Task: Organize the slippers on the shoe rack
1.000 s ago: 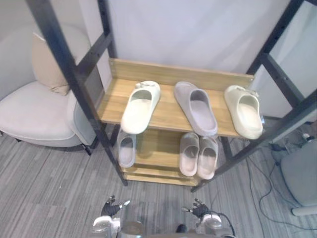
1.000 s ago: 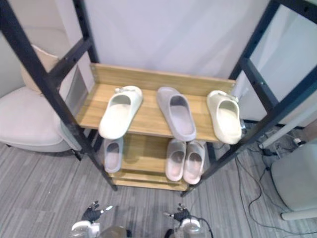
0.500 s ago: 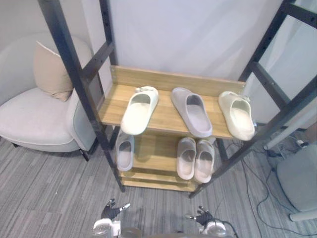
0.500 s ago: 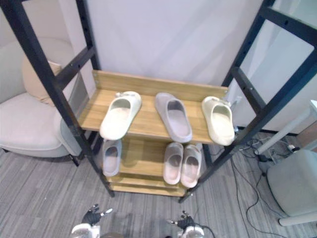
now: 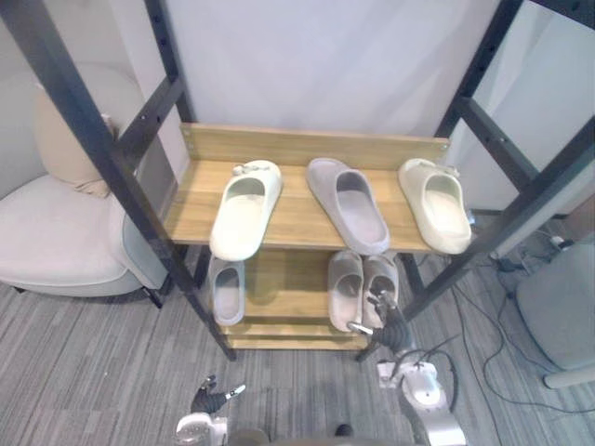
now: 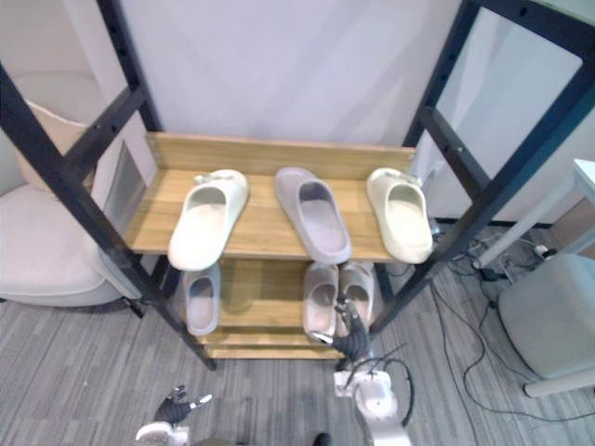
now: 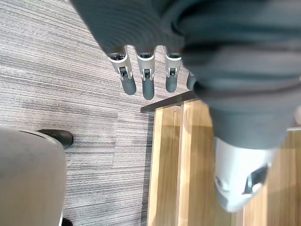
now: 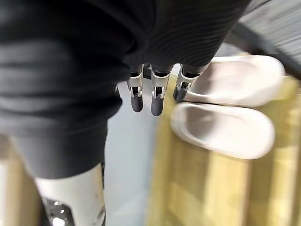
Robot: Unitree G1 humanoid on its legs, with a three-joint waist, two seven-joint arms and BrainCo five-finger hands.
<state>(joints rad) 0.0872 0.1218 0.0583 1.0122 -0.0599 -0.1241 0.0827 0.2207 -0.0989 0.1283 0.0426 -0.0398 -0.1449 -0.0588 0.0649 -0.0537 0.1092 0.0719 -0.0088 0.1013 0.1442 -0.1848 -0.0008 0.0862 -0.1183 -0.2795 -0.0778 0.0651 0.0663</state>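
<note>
In the left eye view the shoe rack (image 5: 307,147) stands straight ahead of me. Its upper shelf carries three slippers: the left cream slipper (image 5: 244,216), poking a little over the front edge, the mauve-grey slipper (image 5: 348,206) in the middle, and the right cream slipper (image 5: 435,204). On the lower shelf a single grey slipper (image 5: 226,290) lies at the left and a pair of pale slippers (image 5: 347,283) lies side by side at the right. My right hand (image 5: 389,321) is up just in front of that pair, fingers loose and empty. My left hand (image 5: 214,397) hangs low over the carpet (image 5: 84,372), fingers spread, holding nothing. A beige armchair (image 5: 56,232) sits left of the rack.

The right eye view shows the same layout.

In the left wrist view my fingers (image 7: 147,82) reach out straight above the carpet, near a wooden board's corner.

In the right wrist view my fingers (image 8: 157,96) are straight, pointing at the pale pair; I cannot tell whether they touch it.
</note>
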